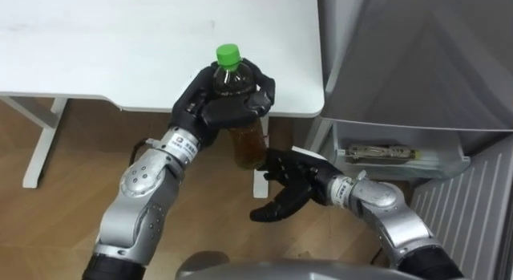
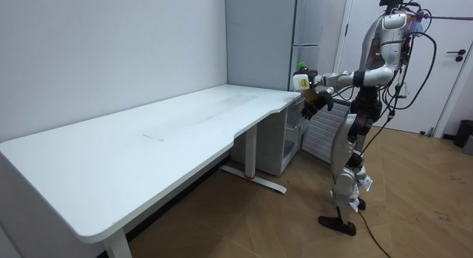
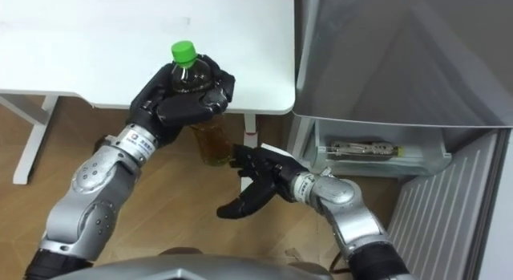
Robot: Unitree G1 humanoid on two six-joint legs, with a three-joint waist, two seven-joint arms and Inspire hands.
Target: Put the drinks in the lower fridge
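While left hand wraps the bottle, upright w/ cap up, lower fridge lies to its right; right hand, fingers loose, hangs just below.

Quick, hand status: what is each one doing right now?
Left hand: closed around the green-capped bottle.
Right hand: open, holding nothing, just below the bottle.

A clear bottle of amber drink with a green cap is held upright in the left hand's curled fingers, just off the white table's edge, near the grey fridge.
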